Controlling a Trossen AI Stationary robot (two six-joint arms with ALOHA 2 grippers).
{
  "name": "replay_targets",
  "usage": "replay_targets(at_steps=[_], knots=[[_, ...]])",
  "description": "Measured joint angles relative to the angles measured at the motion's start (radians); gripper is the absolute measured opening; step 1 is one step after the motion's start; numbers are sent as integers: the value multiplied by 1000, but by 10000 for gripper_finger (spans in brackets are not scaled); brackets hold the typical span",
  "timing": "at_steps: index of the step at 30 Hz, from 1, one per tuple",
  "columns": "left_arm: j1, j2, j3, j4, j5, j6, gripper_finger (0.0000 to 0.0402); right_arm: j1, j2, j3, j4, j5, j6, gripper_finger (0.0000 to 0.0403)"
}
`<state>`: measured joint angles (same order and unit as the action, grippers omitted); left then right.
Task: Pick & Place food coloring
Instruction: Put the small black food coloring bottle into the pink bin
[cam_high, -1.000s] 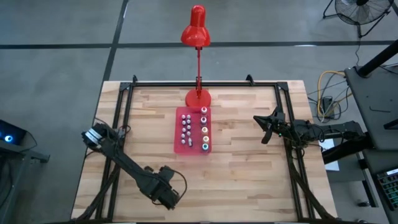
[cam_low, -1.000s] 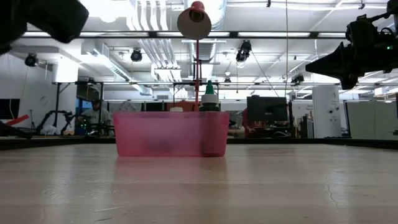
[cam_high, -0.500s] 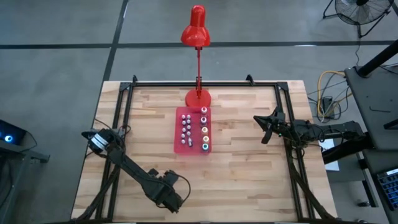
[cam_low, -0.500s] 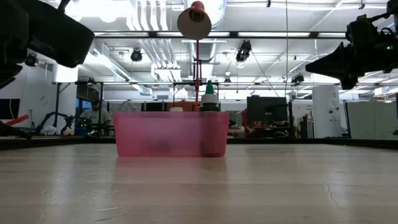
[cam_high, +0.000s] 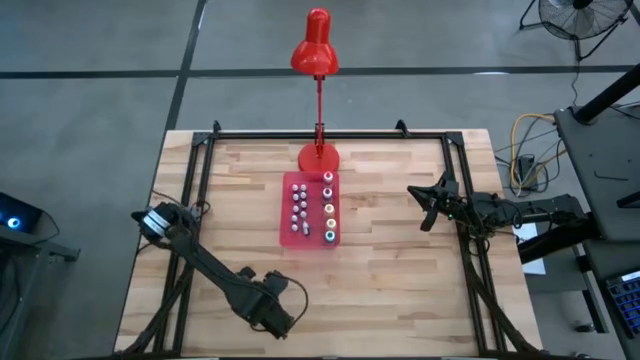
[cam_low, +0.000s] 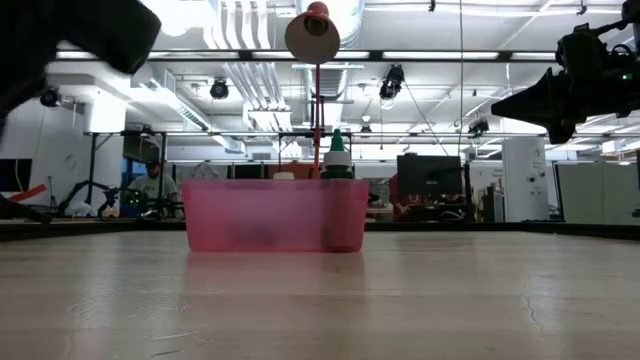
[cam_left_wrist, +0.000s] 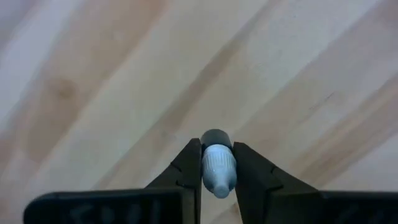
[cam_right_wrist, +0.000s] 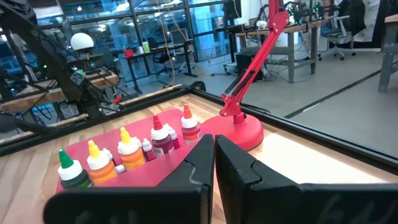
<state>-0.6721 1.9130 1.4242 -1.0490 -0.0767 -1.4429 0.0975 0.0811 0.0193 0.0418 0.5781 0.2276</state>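
My left gripper (cam_high: 270, 316) hovers near the table's near edge, left of centre, shut on one small food coloring bottle (cam_left_wrist: 217, 165) with a ribbed whitish cap. The other food coloring bottles (cam_high: 328, 207) stand upright on their bases in a flat red tray (cam_high: 312, 205) at the table's middle. In the right wrist view their bigger caps (cam_right_wrist: 127, 142) show green, yellow, orange, red and pink. My right gripper (cam_high: 422, 205) waits shut above the table, right of the tray (cam_right_wrist: 180, 168). My left gripper pinches the small bottle by its whitish cap (cam_left_wrist: 217, 163) between its two fingers (cam_left_wrist: 189, 165). The fingers come from above, pointing down. The bottle's dark body (cam_left_wrist: 215, 135) sticks out past the fingertips toward the wood, and it looks lifted clear of the table.
A red desk lamp stands with its base (cam_high: 318, 157) just beyond the tray's far end, its head (cam_high: 315, 45) past the far edge. A black frame (cam_high: 200, 170) runs along the table's left, right and far sides. Bare wood lies around the tray (cam_low: 275, 215).
My left gripper, now shut tighter on the small bottle, has shifted slightly to the right. In the low view its arm dipped and then rose again. The right arm and the tray have stayed still.
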Motion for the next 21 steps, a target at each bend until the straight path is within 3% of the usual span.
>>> replay_targets(at_steps=[6,21], knots=[[78,-58,86,-139,-56,140,45,0,0,0,0,0,0,9],[360,-87,253,-279,-126,653,44,0,0,0,0,0,0,9]])
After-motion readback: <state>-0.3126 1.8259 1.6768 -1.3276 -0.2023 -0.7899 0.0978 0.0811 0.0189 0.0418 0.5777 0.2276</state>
